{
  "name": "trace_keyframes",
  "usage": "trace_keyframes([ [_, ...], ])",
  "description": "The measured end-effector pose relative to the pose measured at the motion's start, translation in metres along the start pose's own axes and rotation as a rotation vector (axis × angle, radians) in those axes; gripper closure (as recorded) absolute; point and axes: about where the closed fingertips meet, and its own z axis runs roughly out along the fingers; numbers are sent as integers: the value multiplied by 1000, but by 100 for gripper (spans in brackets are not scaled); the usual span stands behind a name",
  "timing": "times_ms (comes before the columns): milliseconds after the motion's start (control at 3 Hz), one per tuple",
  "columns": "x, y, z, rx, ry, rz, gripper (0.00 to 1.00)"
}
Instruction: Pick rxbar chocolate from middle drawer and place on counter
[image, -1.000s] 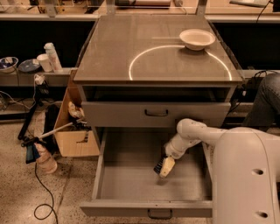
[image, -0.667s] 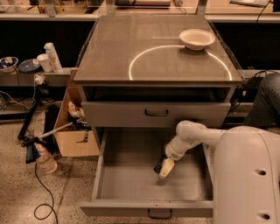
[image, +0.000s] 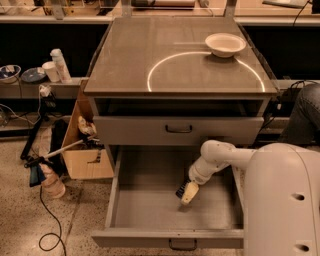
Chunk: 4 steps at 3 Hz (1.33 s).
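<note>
Gripper (image: 188, 193) in middle drawer (image: 150, 212) w/ rxbar chocolate (image: 180, 190), mostly hidden.

- The gripper (image: 187, 193) sits low inside the middle drawer (image: 150, 210). It looks like smooth cream plastic.
- The drawer floor under the claw is dull grey metal.
- The counter (image: 190, 55), high above the claw, is smooth with a soft shine.
- The cardboard box (image: 87, 160), well off to the claw's left in the view, is matt brown.
- The arm shell (image: 280, 200), beside the claw, is smooth white plastic.
</note>
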Motion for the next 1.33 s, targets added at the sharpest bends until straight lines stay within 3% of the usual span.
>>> trace_keyframes([
  [333, 6, 2, 18, -47, 12, 8, 0],
  [667, 5, 2, 18, -47, 12, 8, 0],
  [1000, 5, 2, 18, -47, 12, 8, 13],
  [1333, 5, 2, 18, -47, 12, 8, 36],
])
